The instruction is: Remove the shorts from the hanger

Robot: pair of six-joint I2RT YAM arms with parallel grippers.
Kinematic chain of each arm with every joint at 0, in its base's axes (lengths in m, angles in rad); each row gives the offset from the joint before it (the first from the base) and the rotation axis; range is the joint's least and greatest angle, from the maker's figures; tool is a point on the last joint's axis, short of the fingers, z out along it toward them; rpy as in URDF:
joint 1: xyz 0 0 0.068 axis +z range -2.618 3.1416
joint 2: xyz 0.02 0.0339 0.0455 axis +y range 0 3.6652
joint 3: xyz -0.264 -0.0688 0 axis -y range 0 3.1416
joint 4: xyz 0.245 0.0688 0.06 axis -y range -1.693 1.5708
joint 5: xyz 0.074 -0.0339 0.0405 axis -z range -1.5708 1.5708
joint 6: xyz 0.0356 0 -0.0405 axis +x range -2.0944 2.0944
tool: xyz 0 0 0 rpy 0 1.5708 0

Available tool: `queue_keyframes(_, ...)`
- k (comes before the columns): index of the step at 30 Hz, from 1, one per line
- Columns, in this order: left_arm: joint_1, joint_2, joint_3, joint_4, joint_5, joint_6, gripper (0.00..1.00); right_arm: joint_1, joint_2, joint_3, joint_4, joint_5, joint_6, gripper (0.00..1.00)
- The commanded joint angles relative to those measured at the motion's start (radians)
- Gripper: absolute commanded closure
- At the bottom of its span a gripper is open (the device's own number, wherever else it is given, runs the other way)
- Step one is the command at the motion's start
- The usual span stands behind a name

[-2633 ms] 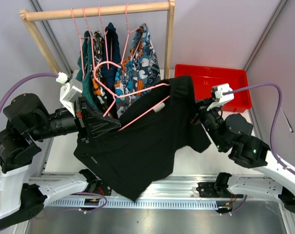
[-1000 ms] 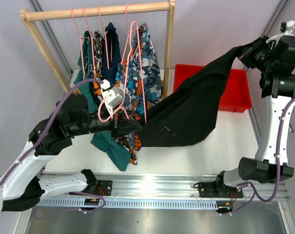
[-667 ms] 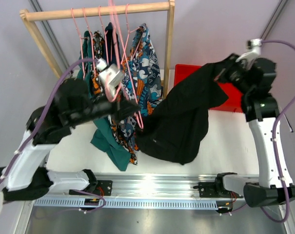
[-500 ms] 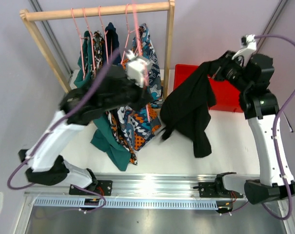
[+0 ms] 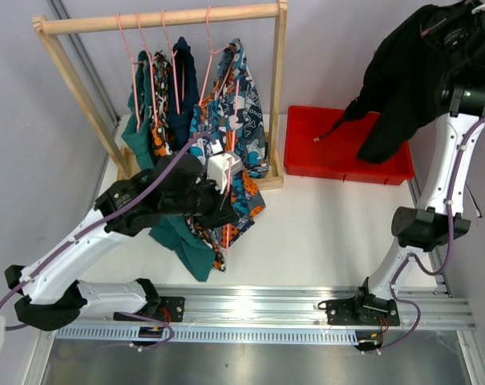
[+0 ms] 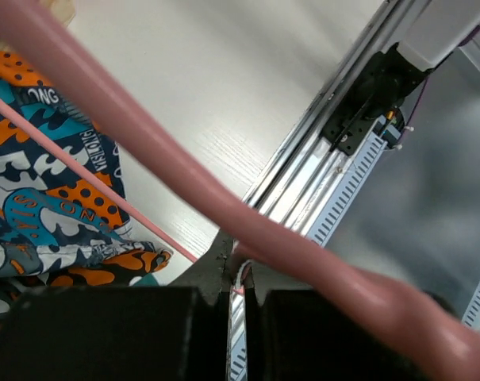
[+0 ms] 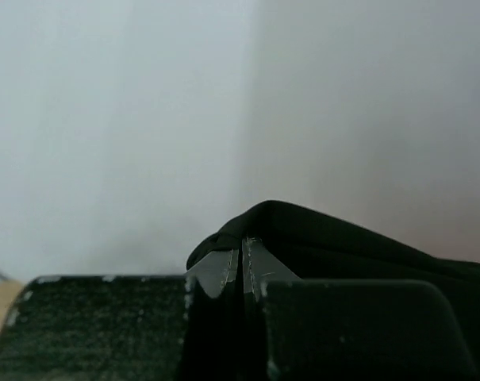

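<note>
My right gripper [image 5: 441,22] is raised high at the top right and is shut on the black shorts [image 5: 402,80], which hang free above the red bin [image 5: 306,152]. In the right wrist view the jaws pinch a black fabric fold [image 7: 303,230]. My left gripper [image 5: 224,210] is shut on a bare pink hanger [image 5: 226,234] in front of the rack. In the left wrist view the jaws close on its thin wire [image 6: 241,279]. Navy [image 5: 180,96], teal-green [image 5: 182,241], camo [image 5: 160,120] and blue-orange-white patterned shorts [image 5: 242,120] hang on the rack.
The wooden rack [image 5: 158,18] stands at the back left with several pink hangers on its rail. Its right post [image 5: 279,96] is next to the red bin. The aluminium rail [image 5: 250,309] runs along the near edge.
The black shorts came off the hanger. My right arm swung them up and right over the red bin. My left arm moved the bare hanger up to the rail, then down in front of the rack.
</note>
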State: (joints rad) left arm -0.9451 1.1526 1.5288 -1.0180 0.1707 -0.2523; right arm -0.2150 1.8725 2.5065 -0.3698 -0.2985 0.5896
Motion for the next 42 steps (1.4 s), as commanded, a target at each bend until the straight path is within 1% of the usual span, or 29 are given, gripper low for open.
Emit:
queue_keyframes(1, 0.0, 0.024, -0.042, 0.113, 0.055, -0.001, 1.0, -0.021, 0.069, -0.035, 0.229, 0.001, 0.145, 1.0)
queue_keyframes(3, 0.026, 0.055, -0.044, 0.142, 0.065, 0.005, 1.0, -0.017, 0.097, -0.082, 0.23, -0.037, 0.165, 1.0)
queue_keyframes(4, 0.043, 0.065, -0.039, 0.151, 0.078, 0.01, 1.0, 0.0, 0.085, -0.134, 0.255, -0.077, 0.162, 1.0)
queue_keyframes(5, 0.083, 0.09, -0.035, 0.159, 0.11, 0.015, 1.0, 0.014, 0.064, -0.275, 0.268, -0.083, 0.129, 1.0)
queue_keyframes(6, 0.103, 0.104, -0.01, 0.174, 0.125, 0.019, 1.0, 0.034, 0.036, -0.355, 0.282, -0.077, 0.098, 1.0)
queue_keyframes(7, 0.124, 0.117, 0.004, 0.18, 0.142, 0.03, 1.0, 0.076, -0.031, -0.439, 0.314, -0.061, 0.061, 1.0)
queue_keyframes(8, 0.168, 0.136, 0.016, 0.182, 0.173, 0.039, 1.0, 0.095, -0.064, -0.581, 0.321, -0.047, -0.004, 1.0)
queue_keyframes(9, 0.189, 0.177, 0.069, 0.177, 0.185, 0.045, 1.0, 0.114, -0.09, -0.639, 0.313, -0.034, -0.032, 0.95)
queue_keyframes(10, 0.209, 0.203, 0.092, 0.167, 0.196, 0.065, 1.0, 0.143, -0.113, -0.681, 0.289, -0.03, -0.06, 0.75)
queue_keyframes(11, 0.241, 0.229, 0.115, 0.154, 0.196, 0.074, 1.0, 0.155, -0.154, -0.746, 0.258, -0.016, -0.088, 0.44)
queue_keyframes(12, 0.255, 0.283, 0.196, 0.135, 0.197, 0.08, 1.0, 0.166, -0.173, -0.782, 0.209, -0.002, -0.094, 0.17)
queue_keyframes(13, 0.265, 0.311, 0.226, 0.119, 0.197, 0.094, 1.0, 0.175, -0.202, -0.823, 0.201, 0.021, -0.099, 0.14)
queue_keyframes(14, 0.278, 0.338, 0.255, 0.089, 0.197, 0.102, 1.0, 0.192, -0.272, -0.877, 0.209, 0.027, -0.1, 0.13)
queue_keyframes(15, 0.279, 0.398, 0.365, 0.07, 0.178, 0.11, 1.0, 0.201, -0.312, -0.999, 0.236, 0.033, -0.099, 0.13)
queue_keyframes(16, 0.281, 0.427, 0.404, 0.052, 0.162, 0.125, 1.0, 0.207, -0.358, -1.067, 0.259, 0.039, -0.093, 0.12)
queue_keyframes(17, 0.281, 0.456, 0.527, 0.017, 0.147, 0.133, 1.0, 0.212, -0.451, -1.136, 0.287, 0.036, -0.09, 0.12)
queue_keyframes(18, 0.281, 0.488, 0.574, -0.005, 0.121, 0.14, 1.0, 0.242, -0.498, -1.26, 0.319, 0.035, -0.08, 0.12)
queue_keyframes(20, 0.281, 0.591, 0.67, -0.046, 0.102, 0.162, 1.0, 0.267, -0.587, -1.369, 0.341, 0.041, -0.07, 0.12)
queue_keyframes(21, 0.281, 0.62, 0.789, -0.068, 0.073, 0.168, 1.0, 0.291, -0.663, -1.456, 0.347, 0.048, -0.063, 0.12)
queue_keyframes(23, 0.293, 0.654, 0.815, -0.047, 0.066, 0.17, 1.0, 0.319, -0.732, -1.527, 0.33, 0.064, -0.056, 0.13)
queue_keyframes(24, 0.298, 0.67, 0.874, -0.047, 0.056, 0.17, 1.0, 0.334, -0.765, -1.561, 0.325, 0.074, -0.05, 0.13)
queue_keyframes(25, 0.304, 0.68, 0.887, -0.042, 0.041, 0.163, 1.0, 0.363, -0.827, -1.619, 0.315, 0.082, -0.036, 0.13)
queue_keyframes(27, 0.324, 0.705, 0.93, -0.033, 0.018, 0.156, 1.0, 0.394, -0.89, -1.669, 0.295, 0.097, -0.024, 0.14)
queue_keyframes(28, 0.33, 0.71, 0.939, -0.031, 0.003, 0.148, 1.0, 0.423, -0.95, -1.69, 0.284, 0.116, -0.019, 0.14)
queue_keyframes(32, 0.335, 0.674, 0.956, -0.028, -0.121, 0.139, 1.0, 0.483, -1.074, -1.762, 0.236, 0.179, -0.007, 0.14)
queue_keyframes(35, 0.335, 0.61, 0.962, -0.024, -0.166, 0.136, 1.0, 0.497, -1.131, -1.784, 0.213, 0.205, 0.009, 0.14)
queue_keyframes(36, 0.335, 0.577, 0.967, -0.024, -0.2, 0.136, 0.99, 0.5, -1.139, -1.798, 0.212, 0.206, 0.021, 0.14)
queue_keyframes(38, 0.335, 0.538, 0.958, -0.028, -0.223, 0.134, 0.98, 0.508, -1.153, -1.81, 0.215, 0.208, 0.035, 0.15)
queue_keyframes(42, 0.333, 0.463, 0.906, -0.054, -0.33, 0.137, 0.99, 0.539, -1.168, -1.825, 0.223, 0.231, 0.058, 0.16)
